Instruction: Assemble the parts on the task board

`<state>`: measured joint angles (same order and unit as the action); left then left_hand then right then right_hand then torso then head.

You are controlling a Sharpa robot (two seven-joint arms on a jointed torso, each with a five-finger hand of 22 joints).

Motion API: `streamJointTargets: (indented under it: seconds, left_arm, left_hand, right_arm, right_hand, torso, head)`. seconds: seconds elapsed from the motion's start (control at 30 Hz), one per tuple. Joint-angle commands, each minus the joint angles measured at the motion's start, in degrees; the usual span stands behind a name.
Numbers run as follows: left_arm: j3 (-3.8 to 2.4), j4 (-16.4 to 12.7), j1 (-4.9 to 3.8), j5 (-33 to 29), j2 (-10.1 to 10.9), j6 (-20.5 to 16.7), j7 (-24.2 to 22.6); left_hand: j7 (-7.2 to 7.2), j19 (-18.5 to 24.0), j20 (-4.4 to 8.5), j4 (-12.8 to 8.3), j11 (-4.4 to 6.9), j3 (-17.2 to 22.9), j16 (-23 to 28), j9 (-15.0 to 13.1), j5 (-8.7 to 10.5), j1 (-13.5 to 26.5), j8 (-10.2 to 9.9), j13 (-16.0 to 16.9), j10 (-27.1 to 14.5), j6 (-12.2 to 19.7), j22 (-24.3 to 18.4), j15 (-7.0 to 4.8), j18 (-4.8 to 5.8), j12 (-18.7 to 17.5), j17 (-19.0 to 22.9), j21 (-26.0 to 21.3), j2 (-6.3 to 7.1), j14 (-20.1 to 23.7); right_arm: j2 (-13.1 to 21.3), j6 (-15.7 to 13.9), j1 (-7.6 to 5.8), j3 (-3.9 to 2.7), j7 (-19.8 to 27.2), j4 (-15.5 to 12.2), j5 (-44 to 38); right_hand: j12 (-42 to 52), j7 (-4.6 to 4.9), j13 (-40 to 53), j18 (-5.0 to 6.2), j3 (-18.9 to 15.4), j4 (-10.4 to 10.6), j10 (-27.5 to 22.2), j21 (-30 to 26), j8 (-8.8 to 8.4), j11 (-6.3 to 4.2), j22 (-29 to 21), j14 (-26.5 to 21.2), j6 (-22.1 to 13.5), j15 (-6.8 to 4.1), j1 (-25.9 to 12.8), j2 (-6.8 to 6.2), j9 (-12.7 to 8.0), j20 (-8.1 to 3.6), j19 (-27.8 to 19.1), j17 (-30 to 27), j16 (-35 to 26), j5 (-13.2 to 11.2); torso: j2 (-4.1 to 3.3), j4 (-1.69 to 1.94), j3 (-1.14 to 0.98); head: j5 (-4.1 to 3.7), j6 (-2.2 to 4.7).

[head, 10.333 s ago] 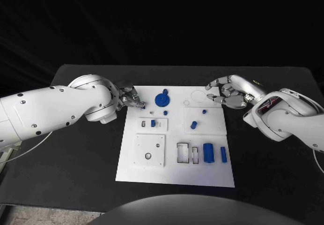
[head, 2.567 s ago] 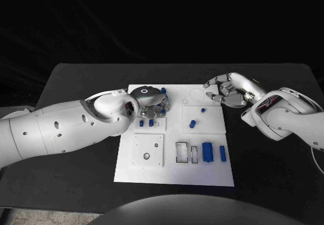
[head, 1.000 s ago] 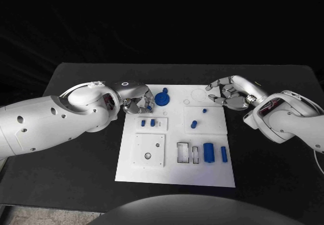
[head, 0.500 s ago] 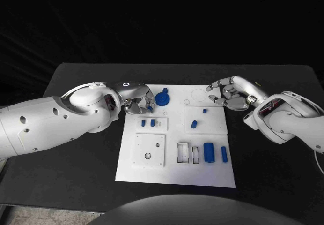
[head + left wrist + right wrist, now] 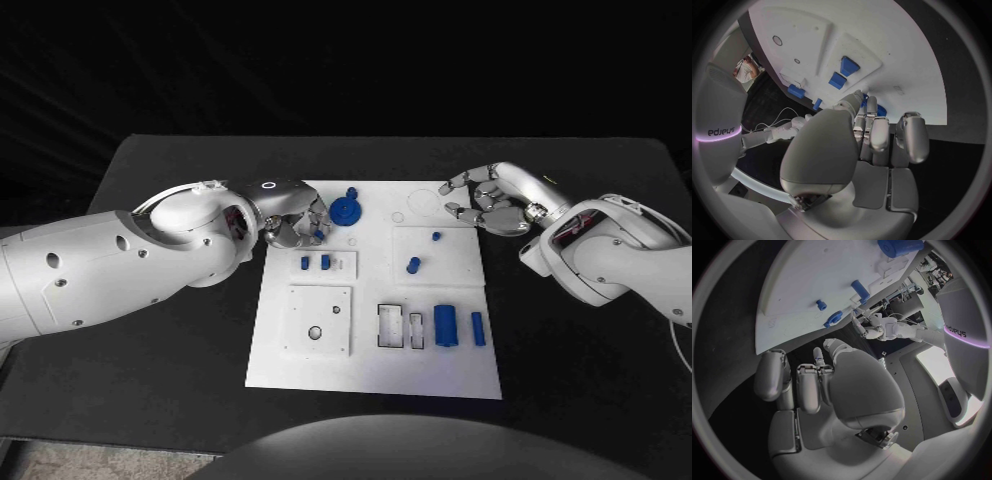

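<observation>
- We saw the board (image 5: 378,340) lying flat on the table (image 5: 159,350), its long axis running away from the robot, between the two hands.
- The left hand (image 5: 293,222) sat over the board's far left corner, fingers curled in; we could not tell whether it held anything.
- The right hand (image 5: 488,203) hung just off the board's far right edge, fingers curled loosely with nothing in them.
- Just beside the left hand, toward the right hand, we counted one gear (image 5: 346,211), lying flat, with a small knob (image 5: 351,191) just beyond it.
- On the robot's side of the left hand, two short pegs (image 5: 316,262) stood side by side in a small raised plate.
- Nearer the right hand, we counted two more blue pieces: a small stud (image 5: 436,237) and a slanted peg (image 5: 414,265), its long axis tilted toward the right hand.
- At the board's near end, two bars (image 5: 459,327) lay side by side, long axes pointing away from the robot, beside two open slots (image 5: 401,326).
- The left wrist view showed the two pegs (image 5: 842,73) from close by, past the fingers (image 5: 879,135), and blue behind the fingertips; what that blue was we could not tell.
- The right wrist view showed the stud (image 5: 821,304) and slanted peg (image 5: 833,318) beyond its own curled fingers (image 5: 809,385).
</observation>
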<state>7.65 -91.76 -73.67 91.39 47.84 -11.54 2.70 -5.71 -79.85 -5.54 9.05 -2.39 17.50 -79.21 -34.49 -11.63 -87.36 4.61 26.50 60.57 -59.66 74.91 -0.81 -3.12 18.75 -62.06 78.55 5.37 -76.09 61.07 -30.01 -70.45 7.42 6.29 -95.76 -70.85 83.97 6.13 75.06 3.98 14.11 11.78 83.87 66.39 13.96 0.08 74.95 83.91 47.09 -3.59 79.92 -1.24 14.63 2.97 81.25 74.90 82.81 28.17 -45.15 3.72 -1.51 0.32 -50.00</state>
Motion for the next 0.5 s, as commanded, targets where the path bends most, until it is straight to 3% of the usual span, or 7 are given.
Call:
streamJointTargets:
  seconds: [0.03, 0.5]
  left_arm:
    - [-0.01, 0.0, 0.09, 0.4, -0.2, 0.8, 0.2]
    - [-0.01, 0.8, 0.75, 0.4, -0.8, 1.2, -0.2]
  left_hand:
    - [-0.14, 0.0, -0.16, 0.2, -0.20, 0.0, 0.2, 0.0, 0.34, 0.3, -0.3, -0.1, -0.1, 0.5, 11.0, 0.06, 0.04, -0.4, 0.0, -0.1, 0.30, 0.4]
    - [-0.14, 0.2, -0.16, 0.1, -0.21, 0.1, 0.4, 0.1, 0.19, 0.1, -0.4, -0.2, -0.1, 0.5, 10.9, 0.05, -0.02, -0.6, 0.5, -0.4, 0.28, 0.7]
  right_arm:
    - [0.0, 0.6, 0.07, -0.01, -0.1, 0.0, 0.1]
    - [0.0, 0.8, 0.09, -0.01, -0.2, 0.0, 0.1]
  right_hand:
    - [-0.3, -0.10, 10.1, 1.01, 0.3, 0.0, 0.6, -0.3, 0.03, 0.27, 8.3, 4.0, 0.2, 0.30, 0.7, -0.04, -0.1, 0.02, -0.5, 9.6, -0.3, 0.2]
    - [-0.3, -0.10, 10.1, 1.01, 0.3, 0.0, 0.5, -0.3, 0.02, 0.27, 8.3, 4.0, 0.2, 0.30, 0.7, -0.04, -0.1, 0.02, -0.5, 9.6, -0.3, 0.2]
  torso:
    - [0.03, 0.04, -0.01]
    - [-0.03, 0.03, 0.01]
  head:
    - [-0.02, 0.00]
    - [-0.05, 0.00]
